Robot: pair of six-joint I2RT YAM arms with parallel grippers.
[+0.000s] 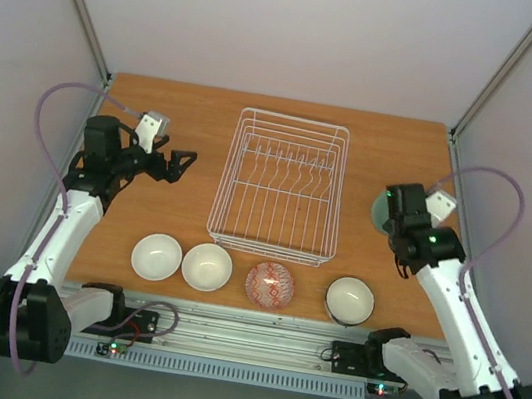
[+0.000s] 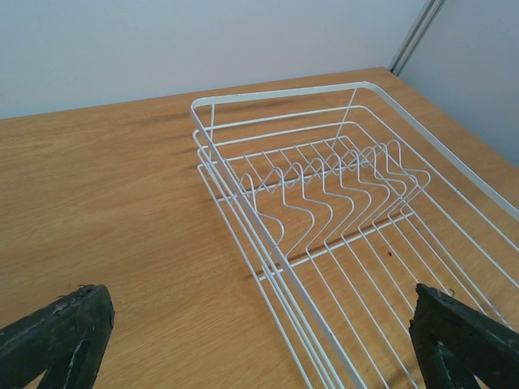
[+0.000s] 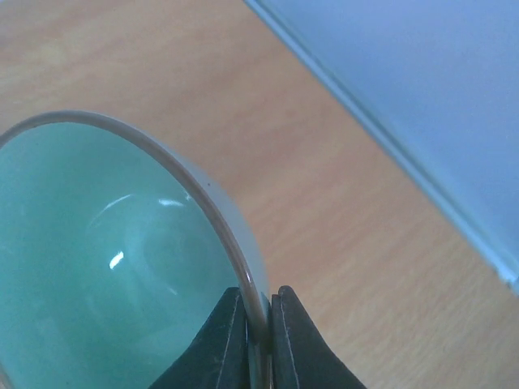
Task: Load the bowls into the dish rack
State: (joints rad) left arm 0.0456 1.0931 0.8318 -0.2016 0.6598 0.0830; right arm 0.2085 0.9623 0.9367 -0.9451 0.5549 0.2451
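The white wire dish rack (image 1: 281,188) stands mid-table with nothing in it; it also shows in the left wrist view (image 2: 340,203). Along the front edge sit two white bowls (image 1: 157,256) (image 1: 207,266), a red patterned bowl (image 1: 270,283) and a white bowl with a dark rim (image 1: 349,300). My right gripper (image 1: 392,217) is shut on the rim of a green bowl (image 3: 105,259), right of the rack and mostly hidden in the top view. My left gripper (image 1: 182,165) is open and empty, just left of the rack.
The wooden table (image 1: 162,214) is walled by pale panels on three sides. A metal rail (image 1: 255,334) runs along the near edge behind the arm bases. The table's right edge (image 3: 381,138) lies close to the green bowl.
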